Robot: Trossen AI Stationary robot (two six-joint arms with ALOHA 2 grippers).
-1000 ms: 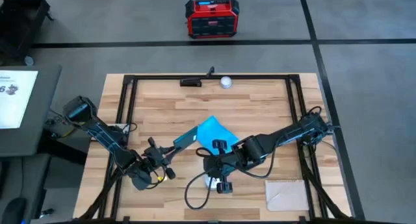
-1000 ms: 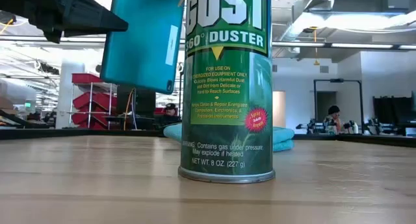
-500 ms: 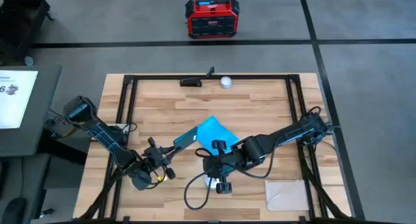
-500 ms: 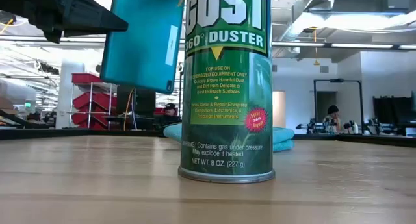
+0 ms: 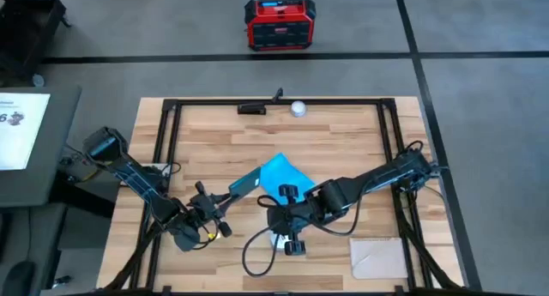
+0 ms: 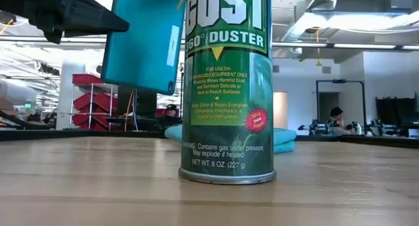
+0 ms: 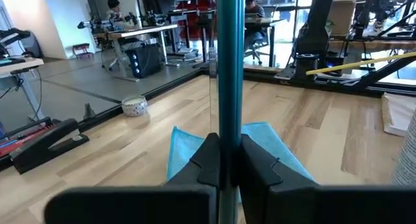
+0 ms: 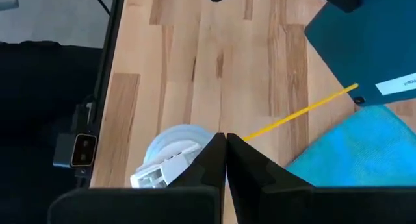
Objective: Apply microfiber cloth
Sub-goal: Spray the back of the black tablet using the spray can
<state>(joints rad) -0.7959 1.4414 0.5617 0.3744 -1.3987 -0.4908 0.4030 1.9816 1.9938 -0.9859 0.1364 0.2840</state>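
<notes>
The sky-blue microfiber cloth (image 5: 287, 174) lies flat on the wooden table near its middle; it also shows in the left wrist view (image 7: 188, 146). My left gripper (image 5: 225, 200) is shut on the dark tablet with the teal back (image 5: 245, 182), which it holds on edge above the cloth's left corner. A green duster can (image 6: 228, 88) stands upright near the front edge, with a yellow straw (image 8: 305, 110) pointing toward the cloth. My right gripper (image 8: 225, 143) hangs shut just over the can's white top (image 8: 172, 156). My left gripper pinches the tablet's end (image 7: 226, 130) between its two fingers, one on each face. The fingers come in level from the table's near left. The tablet stands on edge, lifted clear of table and cloth (image 6: 141, 42). My right gripper's shut fingertips stand at the can's top rim; whether they touch it I cannot tell.
A pale beige sheet (image 5: 377, 257) lies at the near right corner. A dark stapler-like tool (image 5: 256, 107) and a small white round thing (image 5: 298, 108) sit at the far edge. Black frame rails (image 5: 167, 150) run along the table's sides. Bare wood lies at the far right.
</notes>
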